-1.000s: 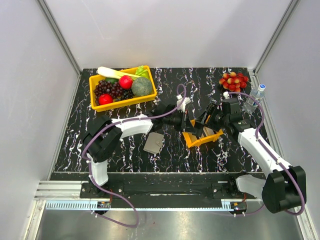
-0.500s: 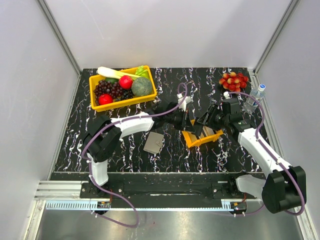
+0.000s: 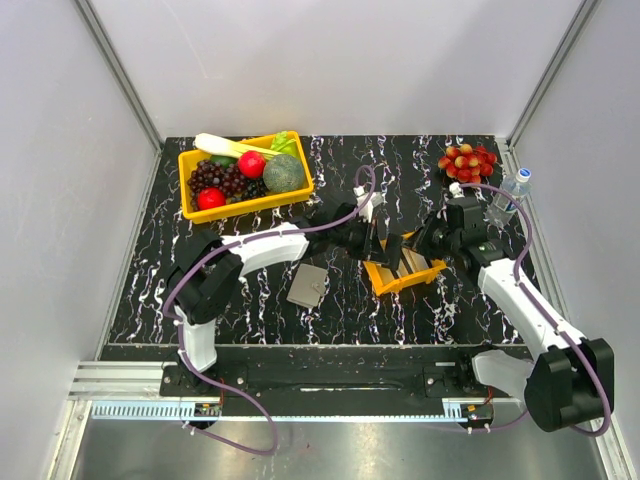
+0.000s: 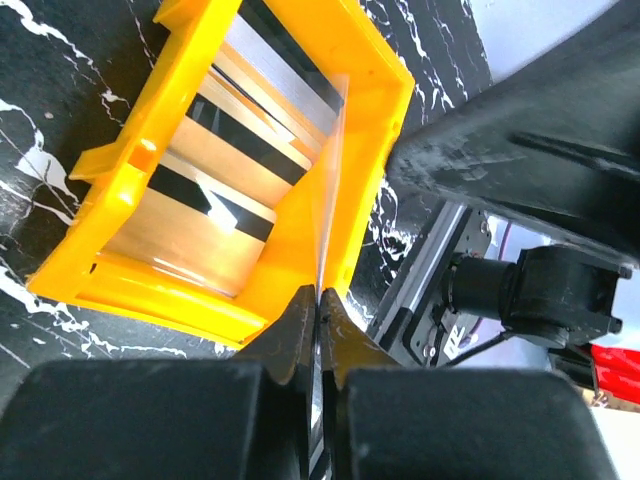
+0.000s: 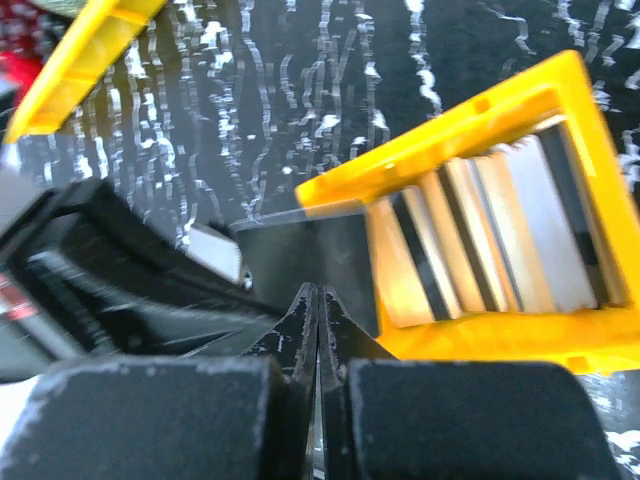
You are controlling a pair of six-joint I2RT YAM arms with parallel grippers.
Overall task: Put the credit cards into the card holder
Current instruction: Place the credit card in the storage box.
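A small orange tray (image 3: 432, 268) holds several credit cards (image 4: 230, 160), silvery and tan with dark stripes, also in the right wrist view (image 5: 500, 230). My left gripper (image 4: 320, 305) is shut on one thin card (image 4: 335, 170), seen edge-on, standing over the tray's near wall. In the right wrist view this card (image 5: 300, 250) shows its dark face. My right gripper (image 5: 318, 292) is shut, its tips in front of that face; I see nothing between its fingers. In the top view the left gripper (image 3: 378, 245) and right gripper (image 3: 408, 250) meet over the tray. The taupe card holder (image 3: 307, 287) lies closed to the left.
A yellow bin (image 3: 240, 208) of fruit and vegetables stands at the back left. Red fruit (image 3: 468, 162) and a clear bottle (image 3: 508, 195) are at the back right. White walls enclose the black marbled table (image 3: 340, 320).
My right gripper's jaws have closed from wide open to shut beside the held card. My left gripper has stayed shut on the card, and the tray has not moved.
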